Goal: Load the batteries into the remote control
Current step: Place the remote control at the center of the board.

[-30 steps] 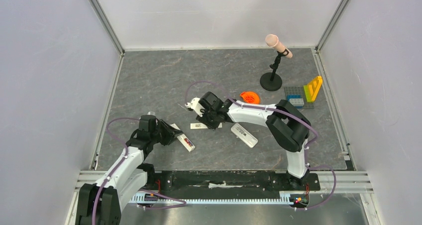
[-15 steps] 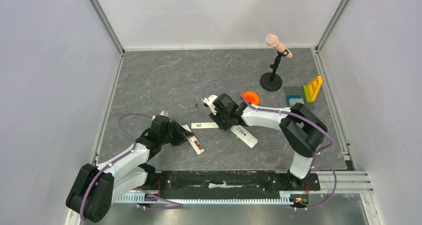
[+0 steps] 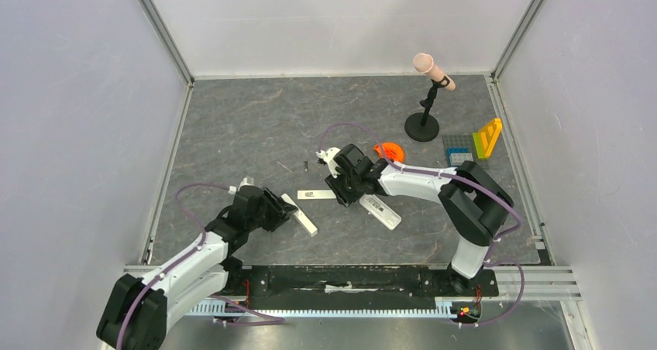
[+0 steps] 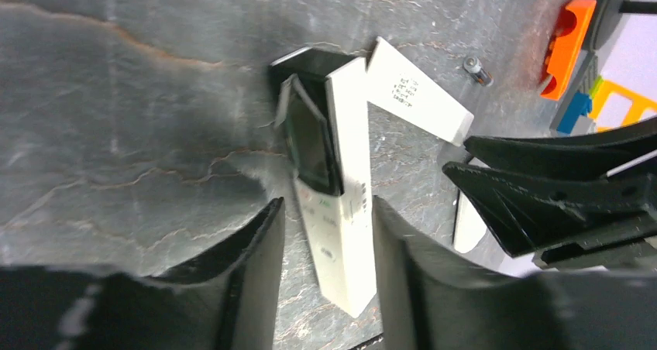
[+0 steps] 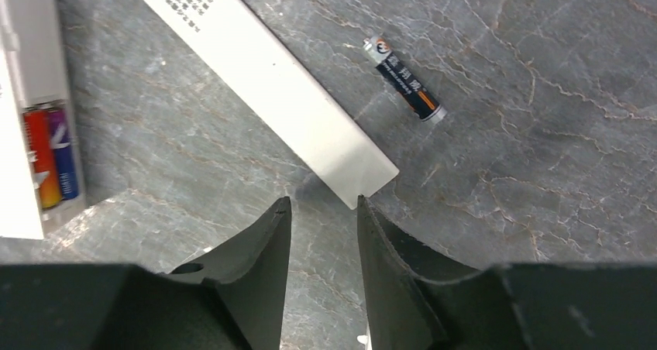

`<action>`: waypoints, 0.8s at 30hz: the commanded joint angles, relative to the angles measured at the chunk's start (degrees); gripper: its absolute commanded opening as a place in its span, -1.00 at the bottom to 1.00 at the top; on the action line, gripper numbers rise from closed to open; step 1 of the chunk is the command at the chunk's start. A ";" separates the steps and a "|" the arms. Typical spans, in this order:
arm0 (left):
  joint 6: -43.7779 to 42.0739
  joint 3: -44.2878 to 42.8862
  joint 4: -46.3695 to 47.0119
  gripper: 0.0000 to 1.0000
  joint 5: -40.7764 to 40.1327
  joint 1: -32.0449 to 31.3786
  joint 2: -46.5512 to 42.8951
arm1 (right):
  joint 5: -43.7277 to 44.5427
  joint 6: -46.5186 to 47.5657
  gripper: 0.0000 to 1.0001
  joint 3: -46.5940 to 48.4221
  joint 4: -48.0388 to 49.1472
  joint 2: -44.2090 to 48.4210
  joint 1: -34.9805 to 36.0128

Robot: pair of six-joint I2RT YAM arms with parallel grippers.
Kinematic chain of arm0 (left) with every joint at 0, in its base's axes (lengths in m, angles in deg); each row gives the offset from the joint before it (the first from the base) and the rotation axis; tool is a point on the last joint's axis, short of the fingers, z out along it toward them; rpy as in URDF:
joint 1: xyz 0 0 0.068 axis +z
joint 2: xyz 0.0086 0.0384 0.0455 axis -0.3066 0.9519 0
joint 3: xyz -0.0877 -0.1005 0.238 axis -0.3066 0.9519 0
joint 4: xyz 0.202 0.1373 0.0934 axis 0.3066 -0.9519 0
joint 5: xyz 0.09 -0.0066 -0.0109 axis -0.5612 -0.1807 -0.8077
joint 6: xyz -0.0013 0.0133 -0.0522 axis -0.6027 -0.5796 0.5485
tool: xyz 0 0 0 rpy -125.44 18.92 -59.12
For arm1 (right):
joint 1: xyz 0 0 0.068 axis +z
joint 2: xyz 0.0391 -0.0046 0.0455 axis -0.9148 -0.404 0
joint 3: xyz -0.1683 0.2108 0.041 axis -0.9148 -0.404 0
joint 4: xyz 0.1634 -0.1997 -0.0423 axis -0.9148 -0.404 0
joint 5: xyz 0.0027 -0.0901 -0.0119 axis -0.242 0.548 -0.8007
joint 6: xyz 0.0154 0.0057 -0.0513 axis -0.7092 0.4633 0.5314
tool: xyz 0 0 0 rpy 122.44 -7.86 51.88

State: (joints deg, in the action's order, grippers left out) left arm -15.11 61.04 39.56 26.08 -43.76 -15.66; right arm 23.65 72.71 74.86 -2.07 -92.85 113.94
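Observation:
The white remote control [image 3: 304,218] stands on its long edge between the fingers of my left gripper [image 3: 285,211]. In the left wrist view its dark screen face [image 4: 314,145] is turned left. My left gripper [image 4: 327,207] is open, with a gap at the left finger [image 4: 259,257]. The right wrist view shows the remote control [image 5: 23,133] from the back, an orange-red battery [image 5: 40,160] and a purple one [image 5: 63,152] in its recess. A loose dark battery [image 5: 404,79] [image 3: 306,165] lies apart. My right gripper [image 5: 321,203] [image 3: 338,187] is open and empty at the end of the white cover strip [image 5: 263,83] [image 3: 318,194].
A shorter white block [image 3: 380,211] lies just right of the right gripper. Farther back right are an orange piece [image 3: 389,150], a microphone on a black stand [image 3: 424,125] and coloured bricks on a grey plate [image 3: 472,149]. White walls close three sides.
The left jaws have widened. The remote has turned from recess-up onto its edge, so its top shows white. The right gripper has shifted right and is still moving.

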 commanded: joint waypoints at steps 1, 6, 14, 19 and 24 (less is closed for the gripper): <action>-1.38 -3.35 -9.12 0.13 -4.36 -0.24 -3.19 | -3.36 -0.73 -0.17 2.45 1.83 3.99 0.13; -1.26 -6.86 -18.40 0.31 -8.90 -0.20 -6.99 | -1.79 -2.99 0.00 4.48 0.88 5.22 0.13; -3.80 -11.19 -21.32 0.25 -11.68 -0.11 -8.93 | 2.34 -4.83 0.07 5.70 2.18 5.24 5.67; -8.06 -20.02 -30.10 0.24 -19.98 -0.10 -8.90 | 2.01 -4.99 0.13 6.44 3.75 4.11 11.33; -13.01 -30.86 -39.25 0.24 -32.88 -0.11 -12.55 | 1.99 -4.75 0.12 7.57 4.07 1.61 15.48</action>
State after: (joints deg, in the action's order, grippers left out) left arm -21.42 38.88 8.15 7.02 -43.76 -25.01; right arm 25.10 68.27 79.51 -0.32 -89.49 127.49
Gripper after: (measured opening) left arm 0.622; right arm 0.559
